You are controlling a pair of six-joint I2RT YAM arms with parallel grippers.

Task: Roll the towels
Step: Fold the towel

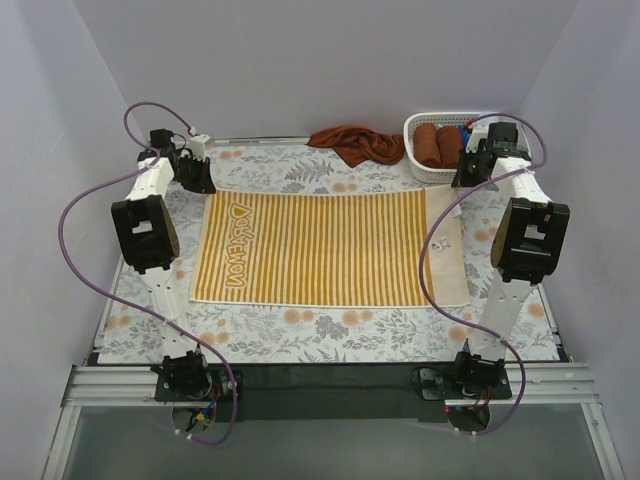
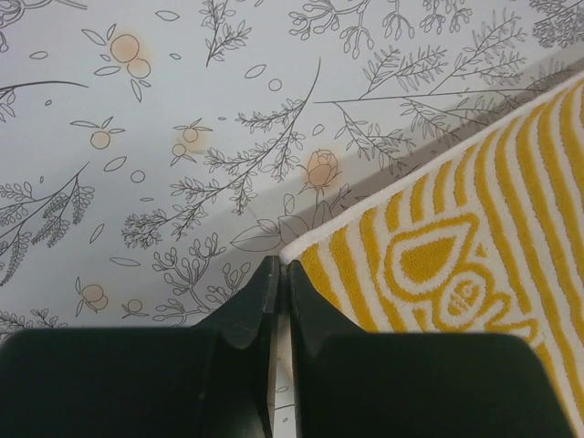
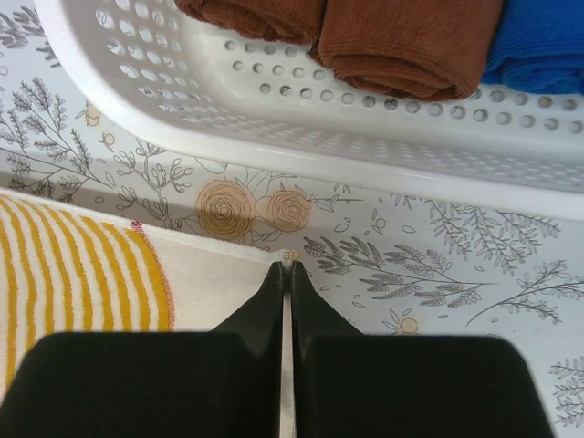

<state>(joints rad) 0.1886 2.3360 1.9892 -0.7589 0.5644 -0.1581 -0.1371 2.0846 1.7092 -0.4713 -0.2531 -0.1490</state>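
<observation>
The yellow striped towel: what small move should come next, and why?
Probably raise its far edge slightly and begin curling it toward the near side. The yellow striped towel lies flat, and the left tool and right tool are shut at its two far corners; whether they pinch cloth is unclear.

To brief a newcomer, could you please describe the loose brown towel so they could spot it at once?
On the floral-print table, look along the far edge, just left of the white perforated basket. The rust-brown towel lies there in a crumpled heap, beyond the flat yellow striped towel. Unlike the brown rolls in the basket, it is unrolled.
</observation>
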